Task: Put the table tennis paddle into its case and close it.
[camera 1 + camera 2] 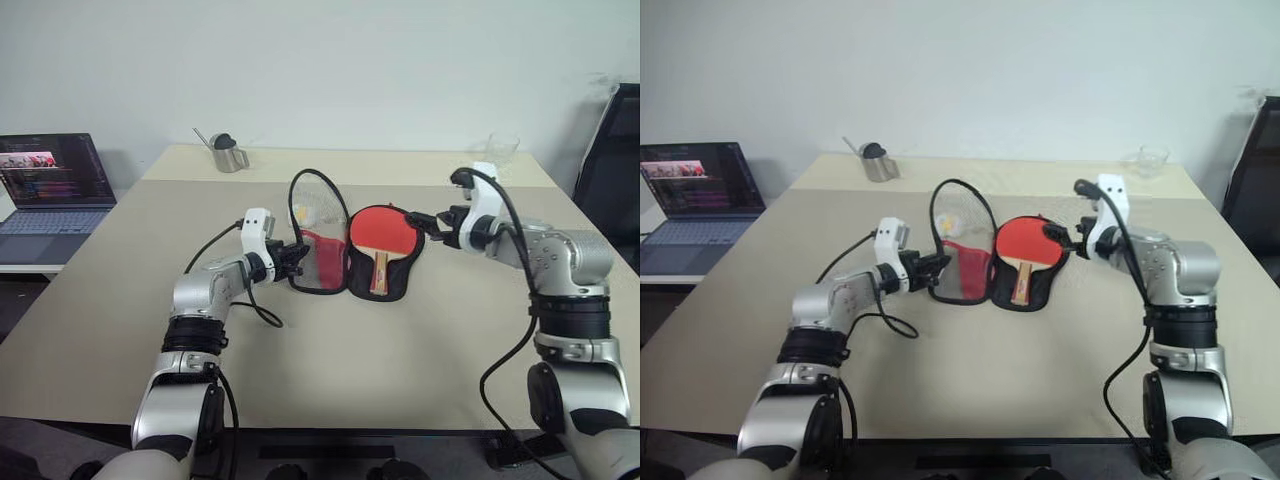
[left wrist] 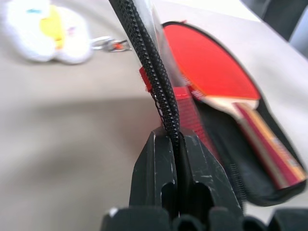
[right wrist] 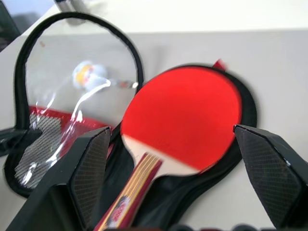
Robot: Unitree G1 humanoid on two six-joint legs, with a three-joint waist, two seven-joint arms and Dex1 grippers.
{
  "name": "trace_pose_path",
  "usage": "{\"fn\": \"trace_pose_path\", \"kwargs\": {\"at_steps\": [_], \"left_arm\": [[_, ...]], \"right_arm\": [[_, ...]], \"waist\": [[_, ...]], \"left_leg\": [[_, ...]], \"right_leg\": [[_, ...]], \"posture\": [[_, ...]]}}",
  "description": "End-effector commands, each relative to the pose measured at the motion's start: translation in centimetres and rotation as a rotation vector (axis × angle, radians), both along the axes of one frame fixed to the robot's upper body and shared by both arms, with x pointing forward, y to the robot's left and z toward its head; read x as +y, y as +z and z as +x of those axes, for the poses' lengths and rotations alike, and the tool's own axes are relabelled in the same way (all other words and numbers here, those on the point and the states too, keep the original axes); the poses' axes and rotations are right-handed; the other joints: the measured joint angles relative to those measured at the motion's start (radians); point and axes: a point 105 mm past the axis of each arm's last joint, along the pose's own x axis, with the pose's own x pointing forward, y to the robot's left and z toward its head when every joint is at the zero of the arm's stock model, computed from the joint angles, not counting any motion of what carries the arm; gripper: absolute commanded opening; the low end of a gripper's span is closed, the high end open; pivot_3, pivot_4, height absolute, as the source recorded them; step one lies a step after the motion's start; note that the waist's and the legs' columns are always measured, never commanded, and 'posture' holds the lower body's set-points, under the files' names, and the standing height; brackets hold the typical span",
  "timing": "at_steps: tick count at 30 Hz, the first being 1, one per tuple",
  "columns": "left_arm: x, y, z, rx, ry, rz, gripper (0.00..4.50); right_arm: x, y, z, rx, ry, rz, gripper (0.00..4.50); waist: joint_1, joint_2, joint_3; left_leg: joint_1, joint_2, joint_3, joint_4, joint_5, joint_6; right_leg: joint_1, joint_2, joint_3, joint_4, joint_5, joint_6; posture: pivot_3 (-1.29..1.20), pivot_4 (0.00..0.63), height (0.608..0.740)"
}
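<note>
The case [image 1: 385, 285] lies open near the middle of the beige counter [image 1: 420, 370], well back from the near edge and from both side edges, with bare counter all round it toward the front. Its black lower half rests flat, and the table tennis paddle [image 1: 381, 232] lies in it, red face up, handle pointing toward the near edge, the blade inside the black rim. The upper flap [image 1: 318, 235] stands raised on the left side of the paddle, its black zip edge arching up and its clear window showing a small white and yellow keychain toy [image 2: 45, 29] lying on the counter behind. The left tool [image 1: 297, 258] is pinched tight on the flap's black zip edge low at its left side; the left wrist view shows the two fingers [image 2: 156, 175] pressed together with the corded edge between them. The right tool [image 1: 424, 222] hangs spread wide just beside the case's far right rim, holding nothing, its fingers [image 3: 91, 163] framing the paddle's blade without touching it. Along the far edge stand a metal cup [image 1: 228, 153] on the left and a clear glass [image 1: 503, 152] on the right, both well apart from the case. A laptop [image 1: 52, 190] sits open on a lower surface off the counter's left edge.
</note>
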Motion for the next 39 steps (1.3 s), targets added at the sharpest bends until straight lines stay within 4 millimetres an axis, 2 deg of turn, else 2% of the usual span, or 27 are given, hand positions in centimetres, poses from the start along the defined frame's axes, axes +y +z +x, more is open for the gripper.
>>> {"fn": "trace_pose_path", "kwargs": {"at_steps": [1, 6, 12, 16, 20, 29, 33, 36, 39], "left_arm": [[-2.3, 1.9, -0.6, -0.066, -0.051, -0.012, 0.06], [-4.8, 2.1, -1.4, -0.069, -0.091, -0.022, 0.06], [-5.9, 1.3, -1.4, -0.052, -0.072, -0.015, 0.06], [-5.8, 0.9, -0.8, -0.03, -0.018, -0.019, 0.99], [-5.3, 0.5, -0.1, -0.028, 0.036, -0.005, 2.33], [-6.2, 0.9, -0.2, -0.053, 0.009, -0.018, 2.33], [-6.9, 2.6, -0.5, -0.108, -0.061, -0.054, 2.33], [-8.3, 5.6, -1.4, -0.161, -0.184, -0.145, 2.33], [-9.1, 7.5, -1.9, -0.176, -0.255, -0.213, 2.33]], "right_arm": [[-1.5, 2.9, 0.1, -0.101, -0.025, -0.009, 4.5], [-3.7, 3.7, 0.2, -0.136, -0.073, -0.043, 4.5], [-4.5, 4.0, -0.1, -0.153, -0.091, -0.056, 4.5], [-4.7, 4.1, -0.1, -0.157, -0.098, -0.059, 4.5], [-4.8, 4.2, -0.1, -0.163, -0.107, -0.062, 4.5], [-5.2, 4.7, -0.1, -0.181, -0.116, -0.077, 4.5], [-5.1, 4.9, 0.0, -0.193, -0.115, -0.081, 4.5], [-5.0, 5.0, 0.1, -0.201, -0.108, -0.086, 4.5], [-5.0, 5.1, 0.2, -0.205, -0.104, -0.088, 4.5]], "waist": [[0.001, 0.0, 0.0], [0.001, 0.0, 0.0], [0.001, 0.0, 0.0], [0.001, 0.0, 0.0], [0.001, 0.0, 0.0], [0.001, 0.0, 0.0], [0.001, 0.0, 0.0], [0.001, 0.0, 0.0], [0.001, 0.0, 0.0]], "left_leg": [[0.0, 0.0, 0.0, 0.0, 0.0, 0.0], [0.0, -0.001, 0.0, 0.0, 0.0, 0.0], [0.001, -0.001, 0.0, 0.0, 0.0, 0.0], [0.001, -0.001, 0.0, 0.001, 0.0, 0.0], [0.001, -0.001, 0.0, 0.001, 0.0, 0.0], [0.001, -0.001, 0.0, 0.001, 0.0, 0.0], [0.001, -0.002, 0.0, 0.001, 0.0, 0.0], [0.001, -0.002, 0.0, 0.001, 0.0, 0.0], [0.0, -0.002, 0.001, 0.001, 0.0, 0.0]], "right_leg": [[0.0, 0.0, 0.0, 0.0, 0.0, 0.0], [0.001, 0.0, 0.0, 0.0, 0.0, 0.0], [0.001, 0.0, 0.0, 0.0, 0.0, 0.0], [0.001, 0.0, 0.0, 0.0, 0.0, 0.0], [0.001, 0.0, 0.0, 0.0, 0.0, 0.001], [0.001, 0.001, 0.0, 0.0, 0.0, 0.001], [0.001, 0.001, 0.0, 0.0, 0.0, 0.001], [0.001, 0.001, 0.0, 0.0, 0.0, 0.001], [0.001, 0.001, 0.0, 0.0, 0.0, 0.001]], "posture": [[0.0, 0.15, 0.74], [0.0, 0.15, 0.74], [0.0, 0.15, 0.74], [0.0, 0.15, 0.74], [0.0, 0.15, 0.74], [0.0, 0.15, 0.74], [0.0, 0.15, 0.74], [0.0, 0.15, 0.74], [0.0, 0.15, 0.74]]}}
